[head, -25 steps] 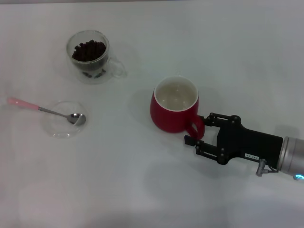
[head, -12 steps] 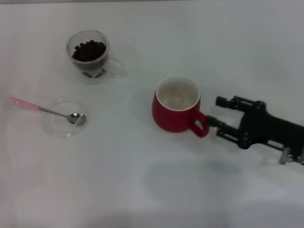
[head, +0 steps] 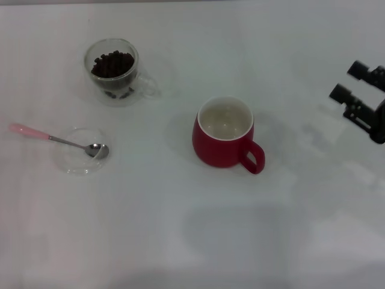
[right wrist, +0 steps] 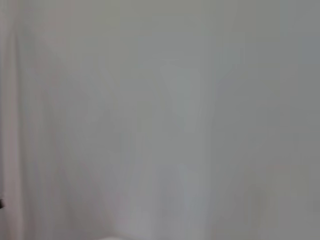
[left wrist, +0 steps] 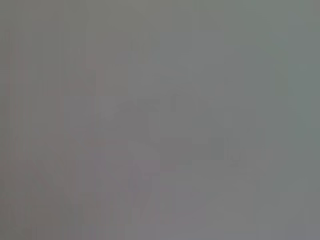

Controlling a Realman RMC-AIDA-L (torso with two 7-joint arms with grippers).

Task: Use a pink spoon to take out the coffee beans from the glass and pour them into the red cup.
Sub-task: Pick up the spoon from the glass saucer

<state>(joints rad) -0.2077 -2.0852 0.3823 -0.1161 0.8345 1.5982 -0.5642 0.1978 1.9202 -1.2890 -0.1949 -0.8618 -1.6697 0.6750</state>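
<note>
In the head view the red cup point(head: 224, 133) stands upright at the table's middle, white inside and empty, its handle pointing to the front right. The glass point(head: 113, 69) with coffee beans point(head: 112, 63) stands at the back left. The pink spoon point(head: 57, 140) lies at the left, its metal bowl resting in a flat clear saucer point(head: 80, 150), its pink handle pointing left. My right gripper point(head: 348, 82) is open and empty at the right edge, well away from the cup. My left gripper is out of view. Both wrist views show only blank pale surface.
The white table point(head: 192, 235) stretches bare in front of the cup and between the cup and the right gripper. A few beans lie between the glass's walls at its base point(head: 119, 93).
My right gripper has let go of the red cup's handle and drawn back to the right and away. The cup has shifted slightly and stands still now.
</note>
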